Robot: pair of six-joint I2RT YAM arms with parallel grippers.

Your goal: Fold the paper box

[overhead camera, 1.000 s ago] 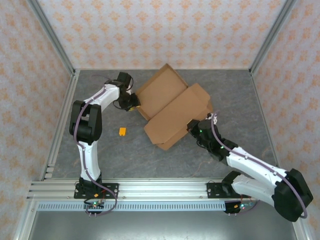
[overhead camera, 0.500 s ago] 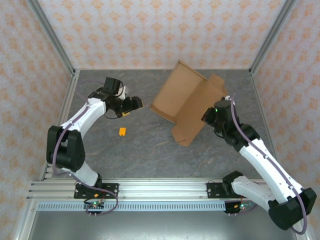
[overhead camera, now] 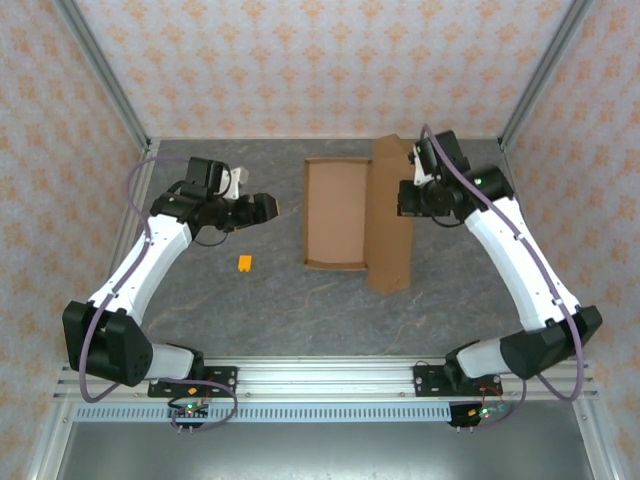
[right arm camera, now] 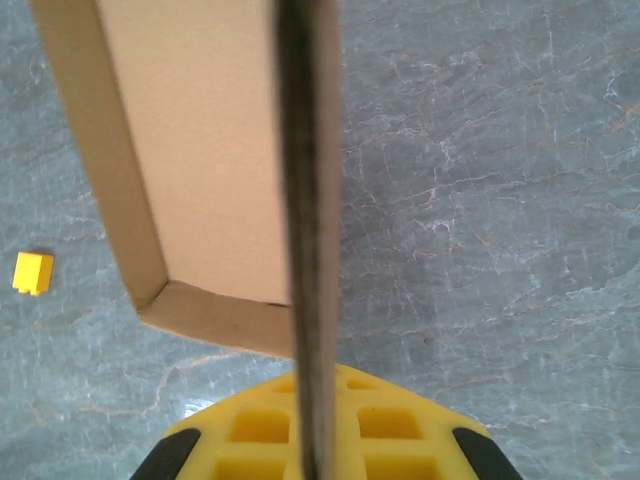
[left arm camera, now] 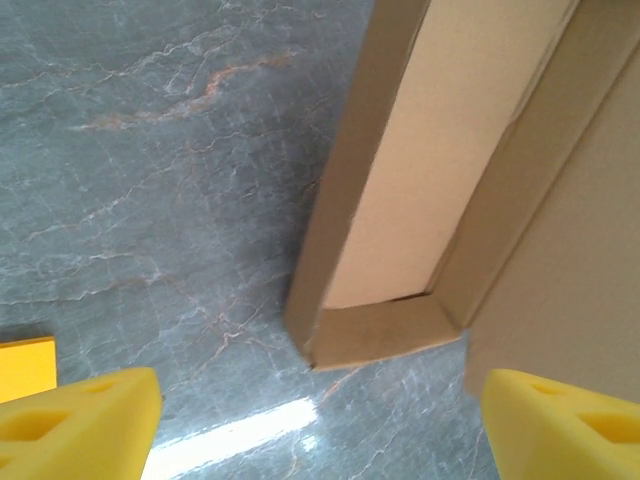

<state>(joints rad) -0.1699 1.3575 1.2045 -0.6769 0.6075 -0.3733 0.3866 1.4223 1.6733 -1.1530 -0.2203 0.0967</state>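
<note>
Since the earlier frames the paper box (overhead camera: pixel 335 215) has swung round from a skewed, diagonal lie to sit square on the table (overhead camera: pixel 300 310). Its long sides now run away from the arms, in the far middle of the surface. The right arm has swung to the far right with it. The left arm has pulled back from the box's left corner.

The box is a shallow brown cardboard tray with low walls folded up on its left, near and far sides. Its inner floor (right arm camera: pixel 190 130) shows as plain brown cardboard from wall to wall. Along the tray's right side the wide lid panel (overhead camera: pixel 390 230) is lifted off the table. In the right wrist view it appears edge-on as a thin dark strip (right arm camera: pixel 305 200) running up the middle.

The right hand (overhead camera: pixel 408 198) is clenched on that lid panel near the middle of its outer right edge, and the yellow pads (right arm camera: pixel 260 430) pinch the sheet from both sides.

The left hand (overhead camera: pixel 266 206) is released, with its yellow fingertips (left arm camera: pixel 80 425) spread wide. It hovers over the table to the left of the tray, apart from it and facing the near left corner (left arm camera: pixel 370 335).

A small orange-yellow block (overhead camera: pixel 246 263) lies on the table left of the box, well apart from it and nearer the arms than the left hand.
</note>
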